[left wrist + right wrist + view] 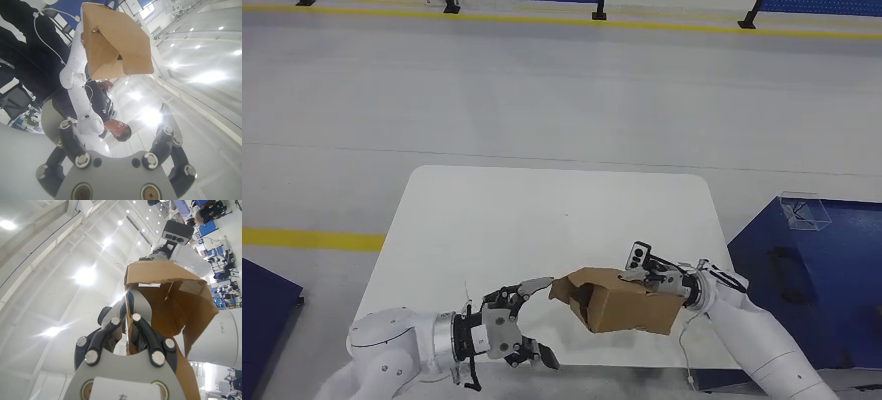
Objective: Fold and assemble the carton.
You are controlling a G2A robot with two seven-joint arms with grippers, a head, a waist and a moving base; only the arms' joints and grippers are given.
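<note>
**Right gripper** (126, 321): clenched on one wall of the carton (170, 306). One finger lies inside the wall and one outside, and the cardboard edge runs between them. Gripping a single panel fixes the carton by one end and leaves the opposite end free for work.

**Left gripper** (540, 320): released, with the jaws spread wide and grasping nothing. It sits just beside the carton's unclamped end, facing it but not touching it. The wide spread would suit either pushing a flap or closing on one.

**Carton:** in the top view it lies between the two grippers, over the near right part of the table (542, 200). It appears lifted clear of the surface, though contact underneath cannot be confirmed. The body is already erected into a box shape. In the left wrist view the end flaps are only partly folded. One is turned inward and a wider one projects outward, so this end is not closed.

**Step in hand (judgement):** closing the end flaps, with the right gripper as the fixture and the left as the folding tool.

**Caution:** hard pressure on a flap may bend the clamped wall or make it slip in the grip.
</note>
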